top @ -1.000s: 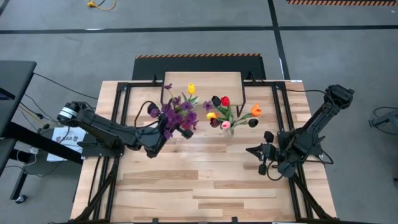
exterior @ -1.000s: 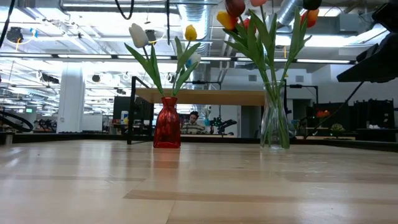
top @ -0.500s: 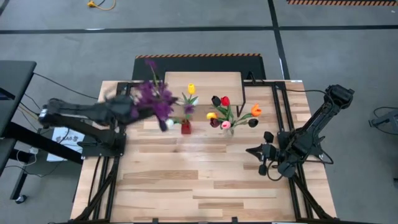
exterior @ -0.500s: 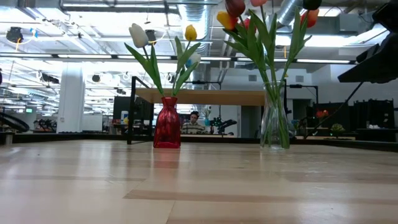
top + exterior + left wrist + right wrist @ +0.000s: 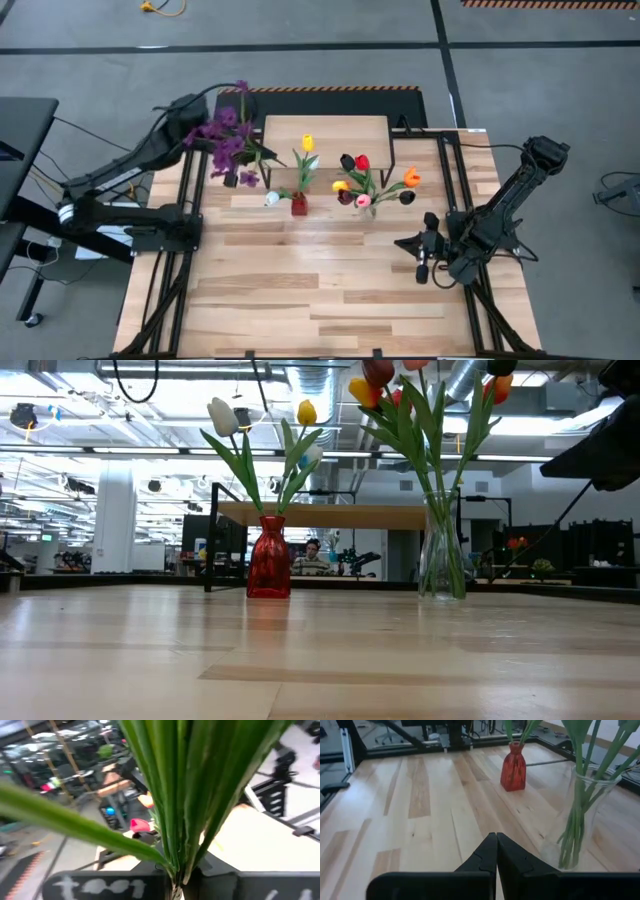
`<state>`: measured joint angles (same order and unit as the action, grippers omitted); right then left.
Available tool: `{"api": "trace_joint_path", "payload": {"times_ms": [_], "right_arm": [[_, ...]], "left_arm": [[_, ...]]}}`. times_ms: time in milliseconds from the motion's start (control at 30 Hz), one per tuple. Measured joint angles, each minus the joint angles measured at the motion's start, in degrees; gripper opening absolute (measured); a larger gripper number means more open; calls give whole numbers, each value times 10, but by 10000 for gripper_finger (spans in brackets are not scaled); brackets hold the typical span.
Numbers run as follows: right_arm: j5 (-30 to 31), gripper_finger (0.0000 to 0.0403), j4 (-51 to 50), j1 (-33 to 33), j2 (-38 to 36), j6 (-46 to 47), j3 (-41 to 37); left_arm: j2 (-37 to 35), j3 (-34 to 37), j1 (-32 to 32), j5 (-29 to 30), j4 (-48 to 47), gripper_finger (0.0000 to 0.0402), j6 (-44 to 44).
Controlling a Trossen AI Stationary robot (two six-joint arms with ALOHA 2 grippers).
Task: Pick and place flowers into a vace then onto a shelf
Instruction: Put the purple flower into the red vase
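Note:
My left gripper (image 5: 175, 885) is shut on a bunch of small purple blossoms (image 5: 228, 145). It is raised over the table's far left corner, left of the shelf (image 5: 325, 128). In the high view its fingers show to the right of the blossoms. A red vase (image 5: 298, 205) stands on the table before the shelf and holds a yellow tulip (image 5: 307, 143) and a white tulip (image 5: 270, 198). To its right, a clear glass vase (image 5: 442, 550) holds several tulips (image 5: 365, 180). My right gripper (image 5: 405, 243) is shut on nothing, low near the table's right side. My left gripper pinches the bunch's green stems (image 5: 176, 865) between its two fingers, near the stems' lower end. Stems and long leaves fan out from between the fingers. The bunch is lifted clear of the table, its blossoms beyond the fingers.
Black frame rails (image 5: 185, 215) run along the table's left and right sides. The near half of the plank tabletop (image 5: 320, 300) is bare wood. The two vases stand close together just in front of the shelf.
My left gripper has swung from beside the red vase toward the table's far left corner, rising and turning as it went. It stayed shut, and the purple bunch went with it, lifted clear. My right gripper has kept its place.

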<state>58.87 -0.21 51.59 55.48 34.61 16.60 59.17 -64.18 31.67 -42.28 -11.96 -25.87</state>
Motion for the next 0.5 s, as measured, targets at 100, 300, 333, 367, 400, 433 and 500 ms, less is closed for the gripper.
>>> {"api": "trace_joint_path", "payload": {"times_ms": [100, 300, 333, 367, 400, 433, 500], "right_arm": [[5, 0, 11, 0, 0, 0, 0], [24, 0, 20, 0, 0, 0, 0], [26, 0, 20, 0, 0, 0, 0], [27, 0, 21, 0, 0, 0, 0], [28, 0, 20, 0, 0, 0, 0], [29, 0, 20, 0, 0, 0, 0], [30, 0, 20, 0, 0, 0, 0]], "left_arm": [[37, 0, 31, -48, 13, 0, 0], [97, 0, 58, -138, 11, 0, -26], [102, 0, 62, -147, 6, 0, -32], [107, 0, 65, -159, 1, 0, -37], [109, 0, 69, -170, -2, 0, -43], [110, 0, 72, -183, -5, 0, -49], [113, 0, 78, -213, -14, 0, -64]]}}
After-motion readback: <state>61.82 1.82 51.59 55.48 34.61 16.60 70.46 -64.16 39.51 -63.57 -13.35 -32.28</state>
